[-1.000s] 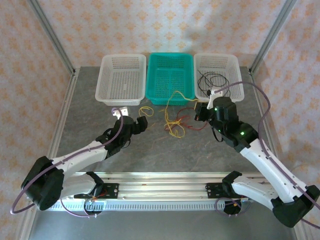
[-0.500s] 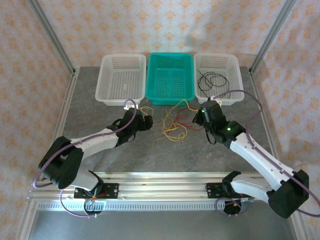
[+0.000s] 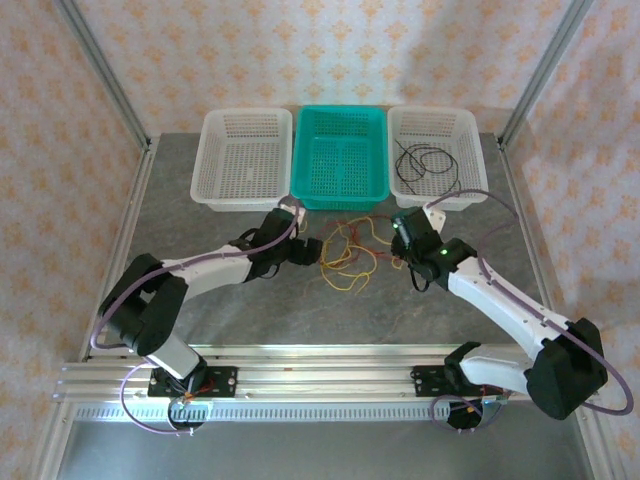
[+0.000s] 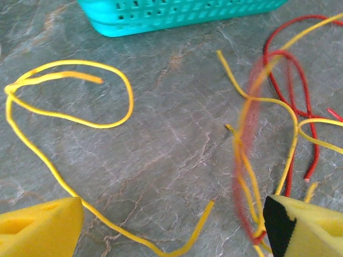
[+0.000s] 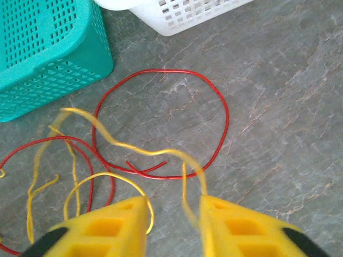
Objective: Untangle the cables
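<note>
While both arms lean in over the knot of red and yellow cables point(image 3: 345, 255) on the counter point(image 3: 300, 320), just below the teal basket point(image 3: 340, 150), neither shows a firm hold. The left claw point(image 4: 171, 214) is spread wide with nothing between its pads. A loose yellow loop point(image 4: 131, 96) lies at the upper left of its view, and a blurred red-and-yellow strand passes close to the finger at lower right. The right claw point(image 5: 172, 214) is parted only narrowly; a yellow strand point(image 5: 185, 193) drops into the gap and looks unclamped. A red ring point(image 5: 227, 115) lies flat beyond it. One black cable point(image 3: 425, 160) sits in the white basket point(image 3: 470, 192) at upper right.

The main risk, as I judge it, is a claw closing on two crossed strands at once, so that a pull drags the whole knot or cinches it tighter. The thin strand could also slip out of a loose pinch, or snag on the teal basket's mesh
</note>
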Robot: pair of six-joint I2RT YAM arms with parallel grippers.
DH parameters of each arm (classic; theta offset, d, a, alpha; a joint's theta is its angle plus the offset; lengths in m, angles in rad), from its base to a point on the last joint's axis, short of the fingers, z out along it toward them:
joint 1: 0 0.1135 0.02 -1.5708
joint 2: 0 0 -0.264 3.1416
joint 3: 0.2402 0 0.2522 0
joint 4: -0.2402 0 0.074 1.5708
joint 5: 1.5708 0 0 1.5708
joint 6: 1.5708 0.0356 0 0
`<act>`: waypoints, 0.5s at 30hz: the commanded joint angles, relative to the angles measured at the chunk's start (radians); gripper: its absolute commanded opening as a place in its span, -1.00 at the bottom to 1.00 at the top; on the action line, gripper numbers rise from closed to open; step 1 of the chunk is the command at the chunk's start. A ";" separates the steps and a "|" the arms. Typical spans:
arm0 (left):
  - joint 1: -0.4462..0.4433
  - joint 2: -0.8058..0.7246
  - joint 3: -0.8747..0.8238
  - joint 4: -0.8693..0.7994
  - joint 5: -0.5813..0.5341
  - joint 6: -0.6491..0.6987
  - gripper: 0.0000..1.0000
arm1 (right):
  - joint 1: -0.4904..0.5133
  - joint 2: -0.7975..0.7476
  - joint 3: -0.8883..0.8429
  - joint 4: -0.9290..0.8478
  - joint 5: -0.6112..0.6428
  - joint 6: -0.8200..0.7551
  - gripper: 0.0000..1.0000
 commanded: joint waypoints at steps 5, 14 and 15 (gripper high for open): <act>-0.075 0.090 0.083 -0.119 -0.128 0.112 0.73 | -0.008 -0.001 -0.006 -0.046 0.063 0.010 -0.18; -0.105 0.117 0.104 -0.146 -0.235 0.121 0.11 | -0.008 -0.020 -0.004 -0.027 0.065 0.003 -0.17; -0.106 0.114 0.105 -0.146 -0.243 0.119 0.02 | -0.008 -0.020 -0.005 -0.023 0.063 0.002 -0.17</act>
